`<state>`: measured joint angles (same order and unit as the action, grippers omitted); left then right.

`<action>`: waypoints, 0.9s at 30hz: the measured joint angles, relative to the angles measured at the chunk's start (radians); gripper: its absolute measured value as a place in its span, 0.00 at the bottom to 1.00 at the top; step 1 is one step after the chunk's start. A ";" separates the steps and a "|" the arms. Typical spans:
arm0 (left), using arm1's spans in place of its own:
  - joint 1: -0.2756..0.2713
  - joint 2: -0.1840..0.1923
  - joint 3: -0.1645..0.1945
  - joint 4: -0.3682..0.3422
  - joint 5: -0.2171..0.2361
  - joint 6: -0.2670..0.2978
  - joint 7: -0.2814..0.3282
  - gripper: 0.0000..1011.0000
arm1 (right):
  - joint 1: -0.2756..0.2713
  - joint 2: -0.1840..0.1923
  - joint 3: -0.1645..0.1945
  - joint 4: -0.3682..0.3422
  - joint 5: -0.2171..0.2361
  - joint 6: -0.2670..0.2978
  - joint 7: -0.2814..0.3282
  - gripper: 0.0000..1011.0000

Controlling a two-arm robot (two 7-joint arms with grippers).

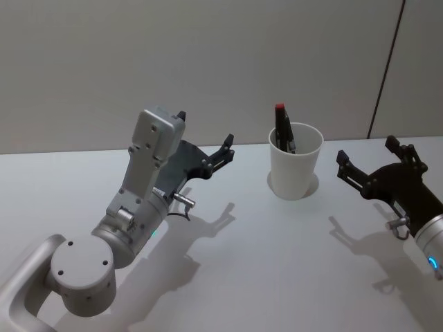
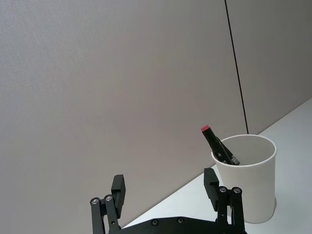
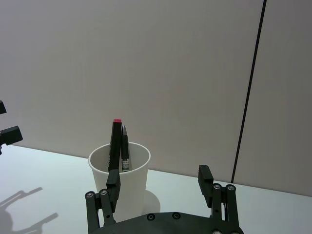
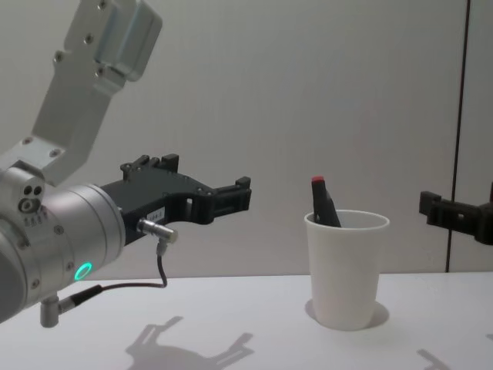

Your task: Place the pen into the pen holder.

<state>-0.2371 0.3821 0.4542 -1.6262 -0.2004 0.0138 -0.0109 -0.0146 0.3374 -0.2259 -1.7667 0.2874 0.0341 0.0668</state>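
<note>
Task looks complete: the black pen with a red cap (image 1: pixel 282 128) stands tilted inside the plain white tapered paper cup with a rolled rim (image 1: pixel 296 169), leaning on its rim. Left gripper (image 1: pixel 227 148) hovers beside the cup, fingers spread, empty. Right gripper (image 1: pixel 368 160) likewise released, empty. Smooth matte white table (image 1: pixel 263 263).

Pen holder (image 1: pixel 296 166): we record a plain white paper cup, tapered, rolled rim, upright on the white tabletop (image 1: pixel 277 263). Pen (image 1: pixel 282 126): we note a black barrel with red end cap, standing inside the cup, leaning against its rim, red tip protruding above.
</note>
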 joint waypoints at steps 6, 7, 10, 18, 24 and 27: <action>0.000 0.000 0.000 0.000 0.000 0.000 0.000 0.99 | 0.000 0.000 0.000 0.000 0.000 0.000 0.000 0.99; 0.000 0.000 0.000 0.000 0.000 0.000 0.000 0.99 | 0.000 0.000 0.000 0.000 0.000 0.000 0.000 0.99; 0.000 0.000 0.000 0.000 0.000 0.000 0.000 0.99 | 0.000 0.000 0.000 0.000 0.000 0.000 0.000 0.99; 0.000 0.000 0.000 0.000 0.000 0.000 0.000 0.99 | 0.000 0.000 0.000 0.000 0.000 0.000 0.000 0.99; 0.000 0.000 0.000 0.000 0.000 0.000 0.000 0.99 | 0.000 0.000 0.000 0.000 0.000 0.000 0.000 0.99; 0.000 0.000 0.000 0.000 0.000 0.000 0.000 0.99 | 0.000 0.000 0.000 0.000 0.000 0.000 0.000 0.99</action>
<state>-0.2371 0.3821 0.4542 -1.6262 -0.2004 0.0138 -0.0110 -0.0146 0.3374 -0.2259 -1.7667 0.2874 0.0341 0.0667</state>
